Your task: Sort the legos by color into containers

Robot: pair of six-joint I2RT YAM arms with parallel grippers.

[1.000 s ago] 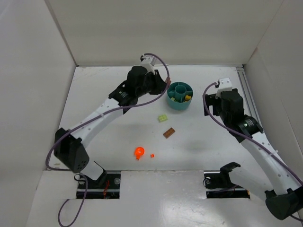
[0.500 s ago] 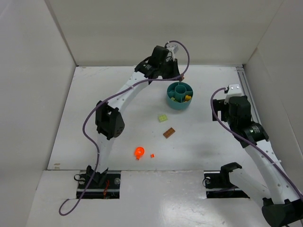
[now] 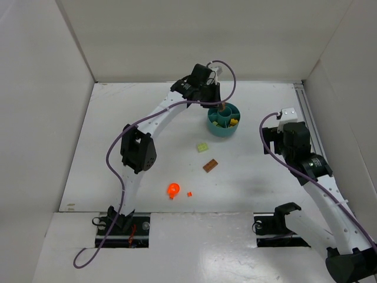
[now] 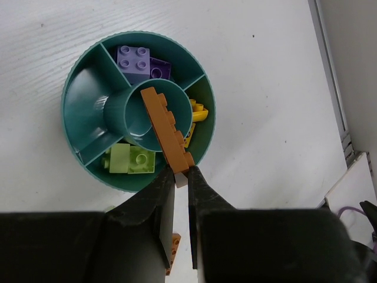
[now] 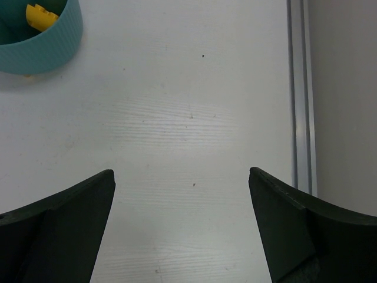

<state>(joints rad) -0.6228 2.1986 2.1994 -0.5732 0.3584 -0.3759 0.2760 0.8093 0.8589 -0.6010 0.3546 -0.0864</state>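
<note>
The round teal tub [image 3: 224,131] stands at the back centre-right, with a centre ring and wedge sections. My left gripper [image 3: 221,106] is above it, shut on a brown brick [image 4: 168,127] that hangs over the centre ring. In the left wrist view the tub [image 4: 79,127] holds purple bricks [image 4: 138,59], yellow-green bricks [image 4: 129,159] and a yellow brick [image 4: 199,112]. On the table lie a yellow-green brick [image 3: 203,147], a brown brick [image 3: 210,165], a roundish orange piece [image 3: 173,189] and a tiny orange-red brick [image 3: 189,194]. My right gripper [image 5: 181,177] is open and empty, right of the tub.
White walls enclose the table on the left, back and right. A metal rail [image 5: 299,94] runs along the right edge. The tub's rim [image 5: 41,50] shows at the right wrist view's upper left.
My left gripper has swung from left of the tub, round behind it, to above it, carrying the brown brick. The right arm has shifted slightly.
</note>
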